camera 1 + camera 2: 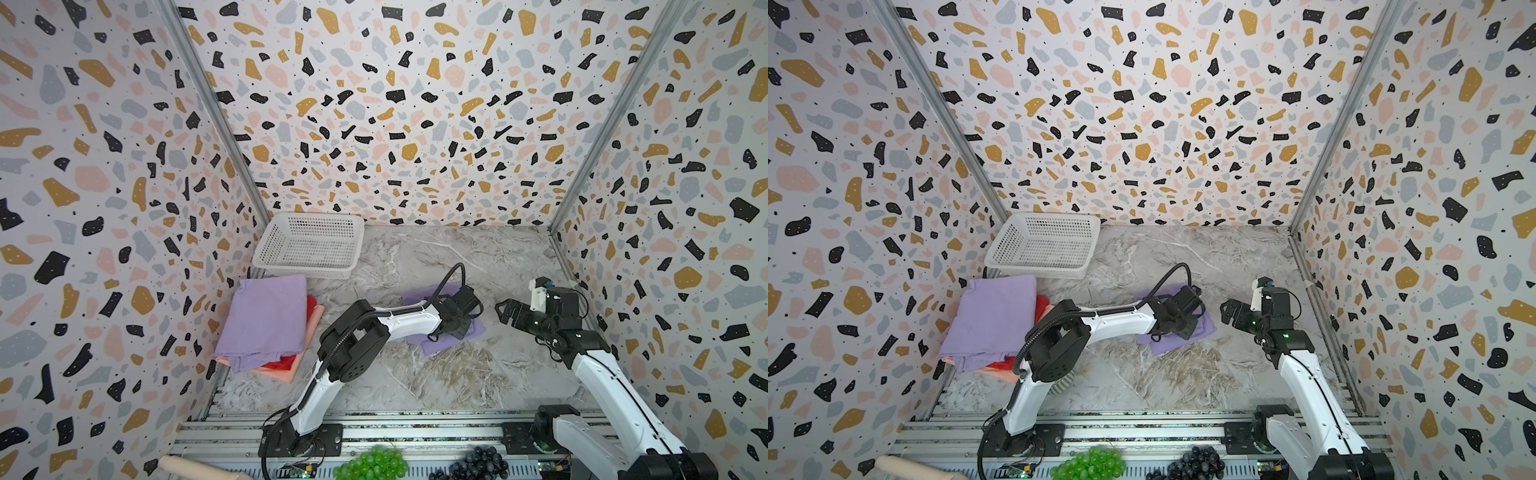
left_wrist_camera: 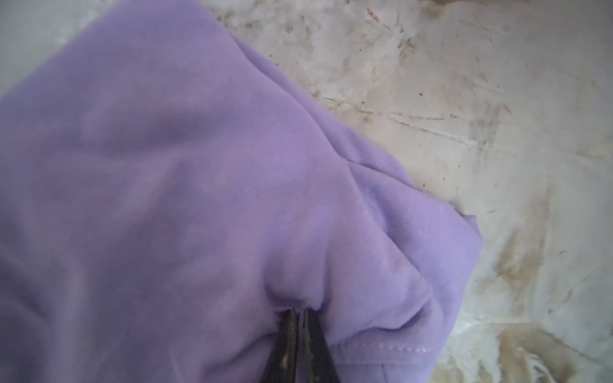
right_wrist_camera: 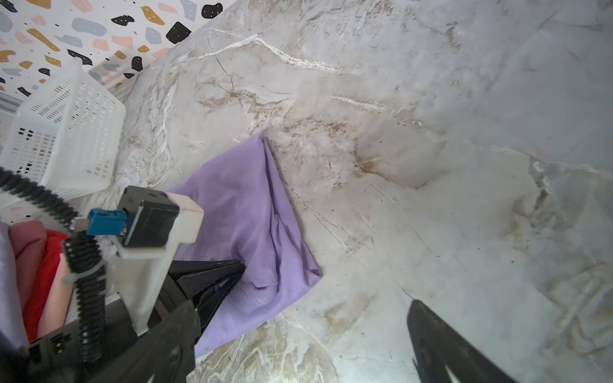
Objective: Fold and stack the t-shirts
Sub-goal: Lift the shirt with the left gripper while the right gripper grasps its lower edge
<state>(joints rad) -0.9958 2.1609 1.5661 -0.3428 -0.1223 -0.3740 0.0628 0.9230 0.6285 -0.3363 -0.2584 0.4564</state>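
Marble-pattern table filled the floor of the cell in both top views.

Stack of t-shirts sat at 9 o'clock on the table, against the left wall. A lavender shirt lay on top, with a red t-shirt and a salmon-pink t-shirt showing at the edge beneath it.

White perforated basket stood at 11 o'clock, just beyond the stack in the back left corner. No shirt was visible inside it.

Single lavender t-shirt lay folded flat near the table's centre, well apart from the stack and partly hidden under the left arm's wrist.

Left gripper was down on this shirt. Its jaws were pressed together, with a small ridge of lavender cloth pinched between the tips. The right wrist view showed the same pinch, near one corner of the shirt.

Right gripper hovered at 3 o'clock of the single shirt, near it but not touching. Its jaws were spread wide and held nothing.

Green grapes and dark grapes lay at 6 o'clock, on the rail in front of the table.
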